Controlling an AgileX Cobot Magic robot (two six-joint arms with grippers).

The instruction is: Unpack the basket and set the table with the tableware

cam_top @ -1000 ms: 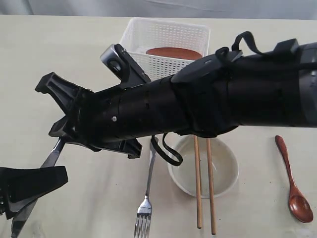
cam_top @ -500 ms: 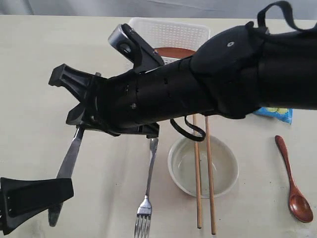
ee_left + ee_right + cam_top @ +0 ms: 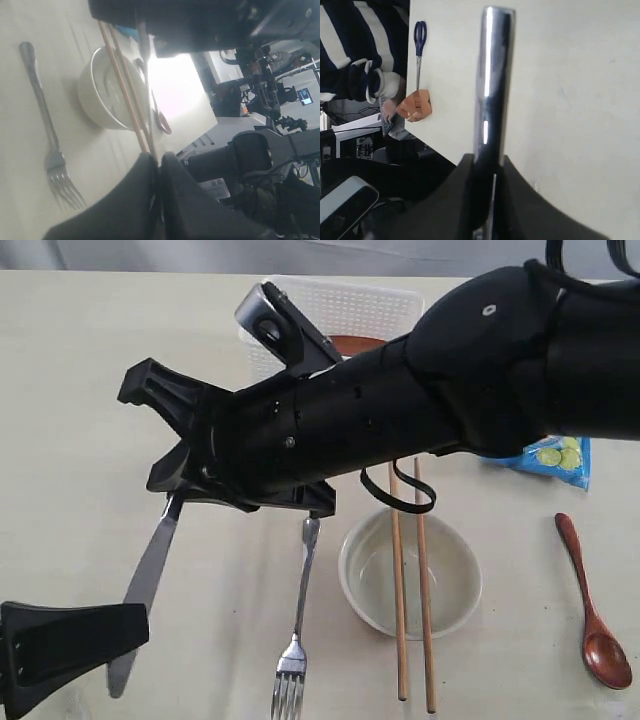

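1. Black left gripper (image 3: 158,161) sits nearest, at the near left of the table (image 3: 70,360), its fingers clear of the lower tip of the steel knife (image 3: 150,565).
2. A fork (image 3: 298,620) lies flat just right of the knife; two chopsticks (image 3: 400,640) rest across the off-white bowl (image 3: 455,580); the wooden spoon (image 3: 607,658) lies well to the right.
3. The right gripper (image 3: 486,162), stretched across the middle, pinches the knife's upper end, holding it tilted above the table.
4. A blue chips bag (image 3: 548,458) lies farther back on the right.
5. Farthest, the white basket (image 3: 370,305) stands with the brown plate (image 3: 350,342) inside.
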